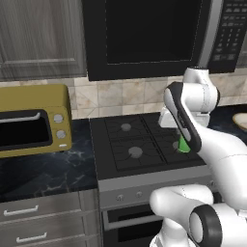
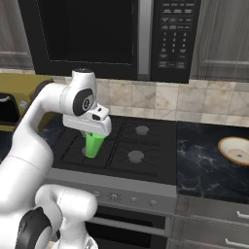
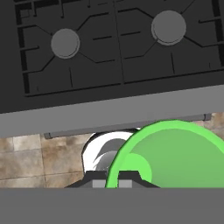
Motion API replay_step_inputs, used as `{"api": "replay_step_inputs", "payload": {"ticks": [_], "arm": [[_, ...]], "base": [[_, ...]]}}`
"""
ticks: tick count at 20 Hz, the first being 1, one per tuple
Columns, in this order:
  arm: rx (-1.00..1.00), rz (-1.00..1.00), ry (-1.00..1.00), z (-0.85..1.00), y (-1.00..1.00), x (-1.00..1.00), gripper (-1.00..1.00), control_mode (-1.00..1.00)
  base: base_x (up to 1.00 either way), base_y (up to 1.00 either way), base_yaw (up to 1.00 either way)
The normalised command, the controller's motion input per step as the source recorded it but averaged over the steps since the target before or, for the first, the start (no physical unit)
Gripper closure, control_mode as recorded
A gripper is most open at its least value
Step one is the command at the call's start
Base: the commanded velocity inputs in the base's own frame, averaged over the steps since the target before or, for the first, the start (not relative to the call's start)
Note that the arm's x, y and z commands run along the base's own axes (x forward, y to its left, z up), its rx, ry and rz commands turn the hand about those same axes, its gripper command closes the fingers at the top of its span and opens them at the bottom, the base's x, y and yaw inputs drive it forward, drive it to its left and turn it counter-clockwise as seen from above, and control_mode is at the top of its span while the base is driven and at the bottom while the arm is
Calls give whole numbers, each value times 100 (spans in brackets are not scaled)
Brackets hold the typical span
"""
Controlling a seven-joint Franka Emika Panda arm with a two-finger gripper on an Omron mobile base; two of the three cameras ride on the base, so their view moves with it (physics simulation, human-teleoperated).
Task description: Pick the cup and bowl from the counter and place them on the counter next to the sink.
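While the jaws (image 2: 94, 137) stand pressed together on the rim of the cup (image 2: 93, 145), one finger inside and one outside its wall, the green tumbler hangs upright beneath the hand, clear of the stove (image 2: 131, 141). From the hand camera the cup (image 3: 175, 155) opens at five o'clock, with the burner grates at twelve. It looks light and stiff, probably smooth-sided and apt to slip, so a pinch on the rim wall suits it; being tapered, it would likely slide from a grip around the body. Out at three o'clock from the cup in the right base view, the bowl (image 2: 237, 150) rests on the black tabletop (image 2: 204, 170), well apart. Wide and shallow, it is best taken by its rim.
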Motion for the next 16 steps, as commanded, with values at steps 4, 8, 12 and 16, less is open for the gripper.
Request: {"api": "replay_step_inputs", "payload": {"ticks": [4, 8, 12, 16], "arm": [[0, 0, 0, 0, 0, 0, 100, -100], [0, 0, 0, 0, 0, 0, 100, -100], [0, 0, 0, 0, 0, 0, 100, -100], [0, 0, 0, 0, 0, 0, 100, 100]], "base": [[0, 0, 0], [0, 0, 0], [0, 0, 0], [0, 0, 0]]}}
